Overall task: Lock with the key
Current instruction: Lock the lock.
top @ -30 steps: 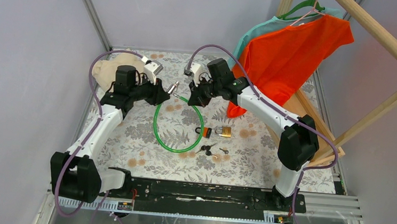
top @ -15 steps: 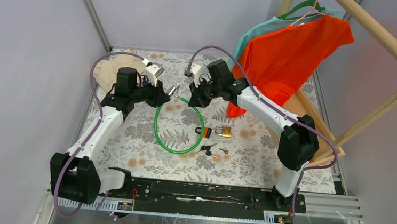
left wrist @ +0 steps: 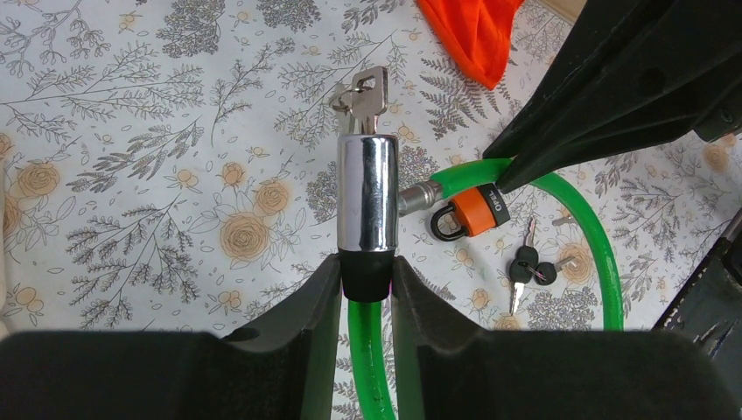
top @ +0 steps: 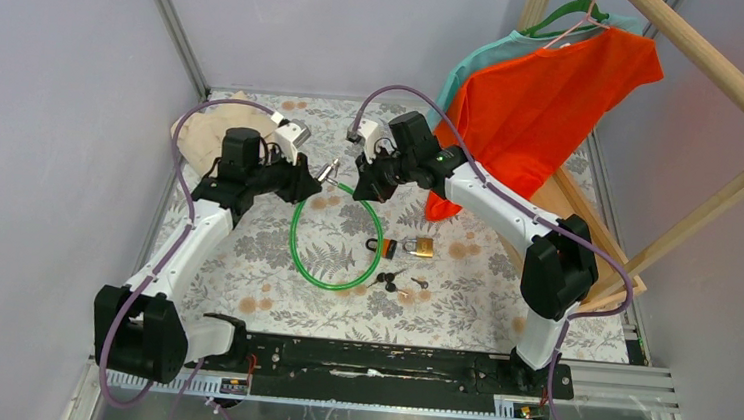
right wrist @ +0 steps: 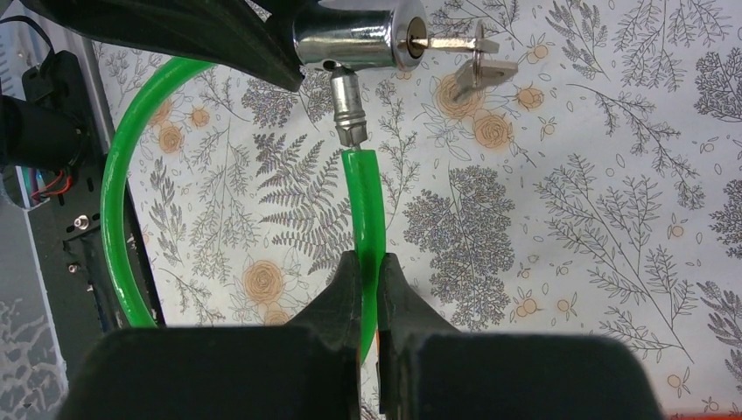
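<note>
A green cable lock (top: 329, 257) loops over the flowered table. My left gripper (left wrist: 366, 273) is shut on the black collar below its chrome lock barrel (left wrist: 367, 192), held above the table. A key (left wrist: 363, 94) sits in the barrel's end, a second key hanging from it. My right gripper (right wrist: 369, 262) is shut on the other end of the green cable (right wrist: 363, 201). Its metal pin (right wrist: 348, 109) sits at the barrel's side hole (right wrist: 350, 39); how deep it sits I cannot tell.
An orange padlock (top: 382, 244), a brass padlock (top: 418, 246) and loose black-headed keys (top: 393, 279) lie right of the cable loop. An orange shirt (top: 548, 93) hangs on a wooden rack at the right. A beige cloth (top: 204, 127) lies at the back left.
My left gripper has hardly moved the barrel. The right arm has hardly moved.
</note>
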